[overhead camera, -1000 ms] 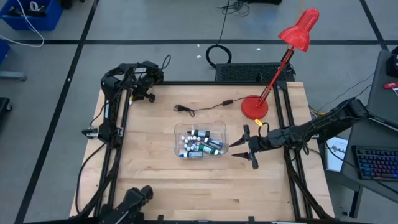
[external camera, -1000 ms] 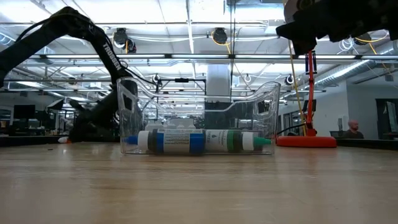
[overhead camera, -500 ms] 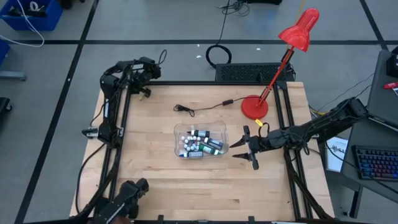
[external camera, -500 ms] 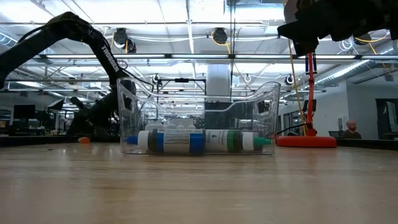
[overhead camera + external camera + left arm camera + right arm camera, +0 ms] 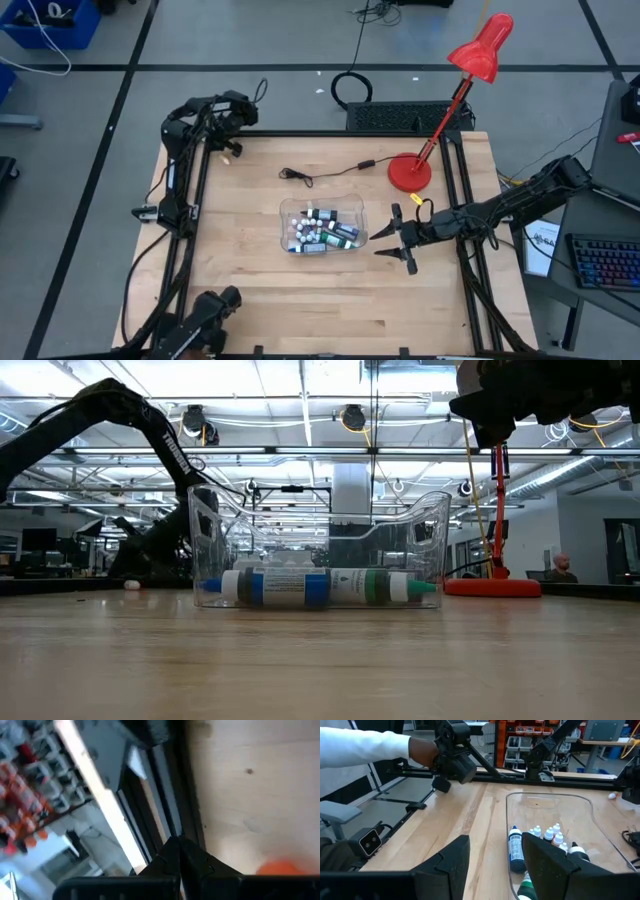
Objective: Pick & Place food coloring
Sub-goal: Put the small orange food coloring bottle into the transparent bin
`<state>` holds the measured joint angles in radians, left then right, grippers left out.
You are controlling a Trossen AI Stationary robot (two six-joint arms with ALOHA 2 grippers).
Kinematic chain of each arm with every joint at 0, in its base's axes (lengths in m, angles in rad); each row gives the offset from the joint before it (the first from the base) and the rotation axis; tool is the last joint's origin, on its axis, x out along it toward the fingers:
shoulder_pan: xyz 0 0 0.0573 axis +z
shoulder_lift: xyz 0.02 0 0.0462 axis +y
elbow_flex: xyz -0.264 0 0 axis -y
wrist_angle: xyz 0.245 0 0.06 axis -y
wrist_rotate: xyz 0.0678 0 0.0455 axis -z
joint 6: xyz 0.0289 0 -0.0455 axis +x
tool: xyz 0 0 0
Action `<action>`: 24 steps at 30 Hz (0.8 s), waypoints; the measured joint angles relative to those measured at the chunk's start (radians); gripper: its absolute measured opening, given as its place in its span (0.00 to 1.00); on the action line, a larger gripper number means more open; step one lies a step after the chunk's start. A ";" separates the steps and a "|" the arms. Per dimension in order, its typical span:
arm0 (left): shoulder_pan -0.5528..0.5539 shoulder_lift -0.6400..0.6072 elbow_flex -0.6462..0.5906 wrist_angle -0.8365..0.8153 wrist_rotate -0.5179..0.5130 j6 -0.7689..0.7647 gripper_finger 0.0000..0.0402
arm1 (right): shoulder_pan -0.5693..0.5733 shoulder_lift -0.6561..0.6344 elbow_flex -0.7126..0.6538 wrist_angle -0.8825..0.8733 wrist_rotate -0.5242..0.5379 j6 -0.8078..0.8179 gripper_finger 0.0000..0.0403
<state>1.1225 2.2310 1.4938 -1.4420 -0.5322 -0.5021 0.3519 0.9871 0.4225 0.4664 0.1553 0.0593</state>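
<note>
From above, we see the clear plastic tub [image 5: 322, 227] near the middle of the wooden table [image 5: 250, 290], with the food coloring [image 5: 318, 232] lying inside it as a cluster of small white-capped bottles. The right gripper [image 5: 386, 238] hangs just beside the tub's right end, its fingers spread apart and holding nothing. The left gripper [image 5: 232, 147] sits at the far left corner of the table, well apart from the tub; a small pale object [image 5: 227, 156] lies beside it.

The low view adds what the overhead cannot: the bottles [image 5: 318, 587] lie on their sides along the tub's floor, blue and green bodies showing through the wall [image 5: 430, 530], and the red lamp [image 5: 493, 586] stands behind.

The left wrist view shows its own dark fingers [image 5: 176, 861] pressed together and empty, over the table edge, with a blurred orange patch nearby that we cannot identify.

The right wrist view alone reveals a person's hand [image 5: 424, 751], in a white sleeve [image 5: 362, 746], at the far frame.
</note>
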 joint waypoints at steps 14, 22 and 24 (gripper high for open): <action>-0.100 -0.036 -0.029 0.185 0.220 0.360 0.02 | 0.000 0.000 0.000 0.000 0.001 -0.012 0.42; -0.165 -0.027 -0.034 0.064 0.395 0.393 0.05 | 0.000 0.000 0.000 0.001 0.001 -0.018 0.42; -0.190 -0.027 -0.034 0.061 0.409 0.430 0.03 | 0.000 0.000 0.000 0.000 0.001 -0.018 0.42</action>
<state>0.9323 2.2036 1.4597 -1.3812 -0.1234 -0.0724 0.3515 0.9871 0.4225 0.4667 0.1562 0.0414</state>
